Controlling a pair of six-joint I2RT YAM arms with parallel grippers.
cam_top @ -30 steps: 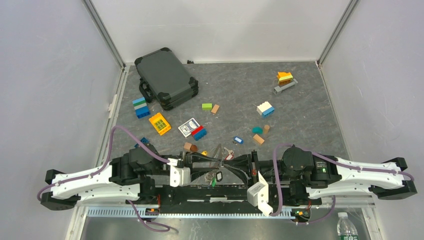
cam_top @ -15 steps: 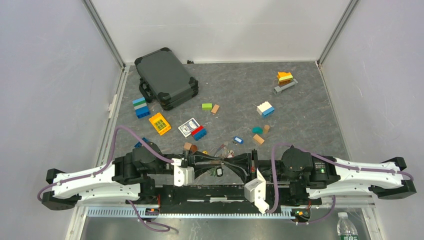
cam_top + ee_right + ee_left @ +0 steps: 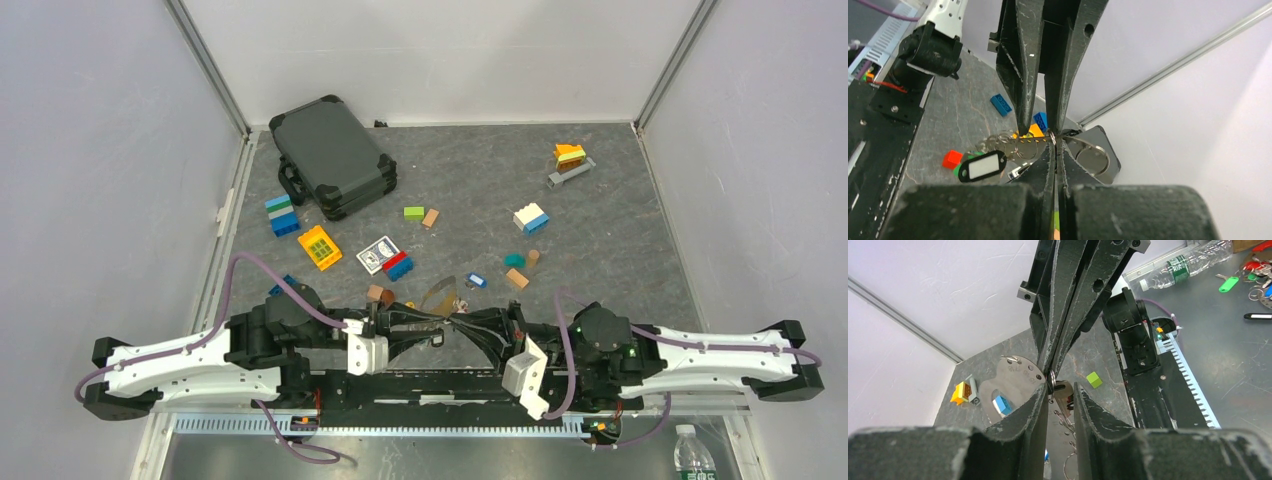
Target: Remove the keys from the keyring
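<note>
The right fingers [image 3: 1040, 172] are pressed fully together on the thin wire of the keyring [image 3: 1052, 136]. Tip to tip with them, the left fingers [image 3: 1028, 410] stand narrowly apart around the dangling keys [image 3: 1008, 147], with no clamp that I can make out. The bunch hangs above the counter [image 3: 600, 220], near its front middle. It looks light, stiff and slippery, so each key is best taken by its metal head.
</note>
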